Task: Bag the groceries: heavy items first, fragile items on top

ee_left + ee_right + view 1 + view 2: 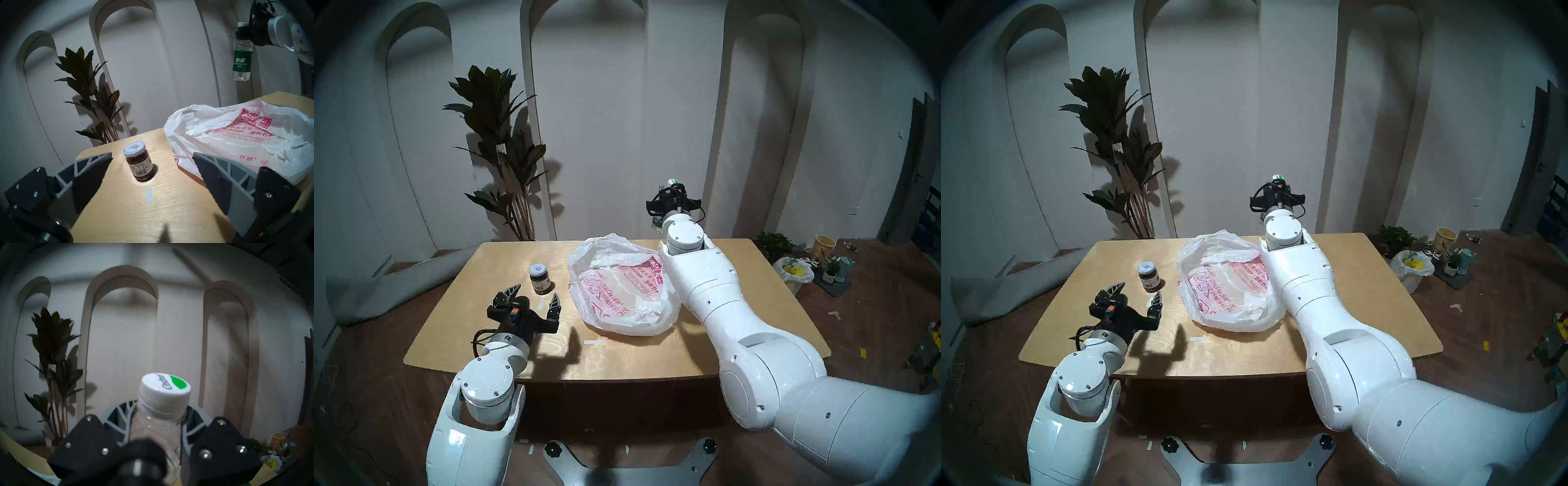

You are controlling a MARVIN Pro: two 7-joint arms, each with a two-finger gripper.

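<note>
Water bottle (242, 54) hangs upright in your right gripper (157, 422), clamped just under its cap, in the air above the far side of the bag (619, 285), so you are on the heavy-item step. Next, find the bag's slack mouth and lower the bottle in. Your left gripper (534, 298) waits with jaws spread just short of the jar (540, 279) standing on the table (619, 356).

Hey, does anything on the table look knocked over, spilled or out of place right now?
Nothing stands out. The jar stands upright with its lid on, the bag lies crumpled but whole, and the bottle hangs capped in the right gripper.
</note>
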